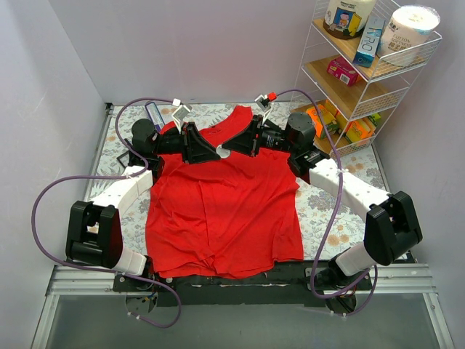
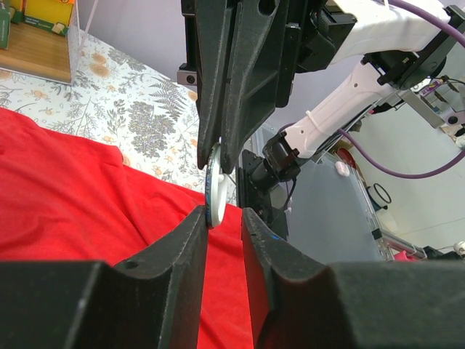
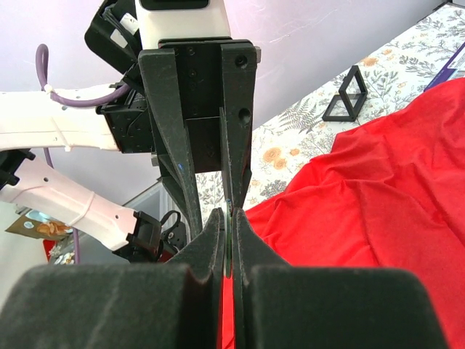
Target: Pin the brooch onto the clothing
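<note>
Right end effector (image 3: 228,222) pinching brooch (image 2: 213,190), left end effector (image 2: 224,215) slightly parted, over clothing (image 1: 218,207)

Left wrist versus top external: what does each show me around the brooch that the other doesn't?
Only left wrist: the brooch edge-on, pinched by the right end effector, its lower rim between the fingers of the left end effector, which stand apart. Only top external: the whole clothing spread flat, with the left arm and right arm in full. Both: the two end effectors meeting tip to tip above the red fabric on the floral table.
</note>
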Available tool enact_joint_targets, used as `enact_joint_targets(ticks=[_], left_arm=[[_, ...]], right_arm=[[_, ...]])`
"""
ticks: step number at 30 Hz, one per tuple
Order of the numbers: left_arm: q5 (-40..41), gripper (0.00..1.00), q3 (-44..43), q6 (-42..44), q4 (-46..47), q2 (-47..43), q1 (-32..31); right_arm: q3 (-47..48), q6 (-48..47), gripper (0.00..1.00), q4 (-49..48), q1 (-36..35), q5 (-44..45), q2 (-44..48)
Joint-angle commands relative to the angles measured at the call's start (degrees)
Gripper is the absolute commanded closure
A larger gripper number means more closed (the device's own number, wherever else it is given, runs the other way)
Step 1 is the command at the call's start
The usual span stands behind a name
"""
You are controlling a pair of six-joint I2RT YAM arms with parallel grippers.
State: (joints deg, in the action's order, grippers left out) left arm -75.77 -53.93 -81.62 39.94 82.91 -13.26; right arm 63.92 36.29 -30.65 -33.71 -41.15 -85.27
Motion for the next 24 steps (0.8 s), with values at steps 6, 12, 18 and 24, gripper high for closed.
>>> enact_joint_targets(ticks=[6,12,18,24], left_arm=[[1.32,0.81,0.85,-2.13,4.08,-2.23,-0.19],[1.76,0.95,1.11,-3.1,4.97,-1.79,-0.45],[2.73,1.0,1.11,-2.58,4.0,-1.35,-0.98],[10.7,1.0,-4.07,17.34,-22.63,-3.98,-0.98]], right_arm=[[0.06,0.45,0.99,-3.62,-0.21,-1.04,-1.38],[-0.11,0.53,0.99,-3.71,-0.48,-1.13,-2.7],[0.15,-0.17,0.99,-2.66,-0.56,-1.04,-3.14],[0.5,-3.59,0.73,1.56,-0.39,0.71,-2.09]])
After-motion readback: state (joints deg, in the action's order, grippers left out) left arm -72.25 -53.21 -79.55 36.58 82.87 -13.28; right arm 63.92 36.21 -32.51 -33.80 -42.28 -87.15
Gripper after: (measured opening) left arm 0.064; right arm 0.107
